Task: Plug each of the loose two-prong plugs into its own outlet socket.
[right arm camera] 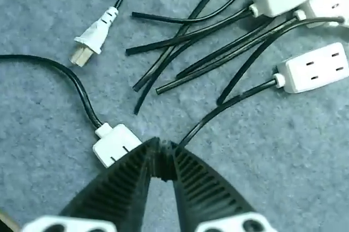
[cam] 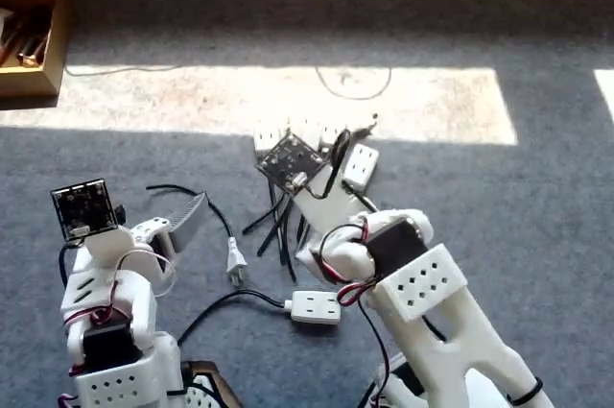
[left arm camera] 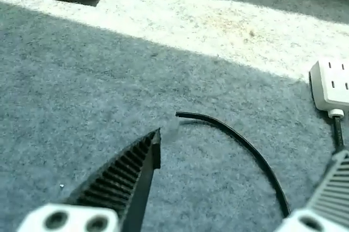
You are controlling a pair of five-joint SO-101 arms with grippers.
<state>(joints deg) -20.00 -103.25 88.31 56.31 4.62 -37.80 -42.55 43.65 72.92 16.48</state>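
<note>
A loose white two-prong plug (cam: 233, 261) (right arm camera: 91, 36) lies on the grey carpet with its black cable (left arm camera: 234, 136) curving off toward my left arm. A single white outlet (cam: 315, 307) (right arm camera: 116, 143) rests closer in. My right gripper (right arm camera: 162, 153) hovers just beside that outlet, shut, and a black cable end runs right up to its tips. Whether it pinches that cable I cannot tell. My left gripper (cam: 182, 226) (left arm camera: 248, 147) stands open above the carpet, with the plug's cable lying below it.
More white outlets (cam: 360, 166) (right arm camera: 316, 68) (left arm camera: 332, 84) lie at the edge of a sunlit strip, and several cut black cable ends (cam: 278, 226) (right arm camera: 191, 41) fan out from them. A wooden box (cam: 29, 38) sits at the far left.
</note>
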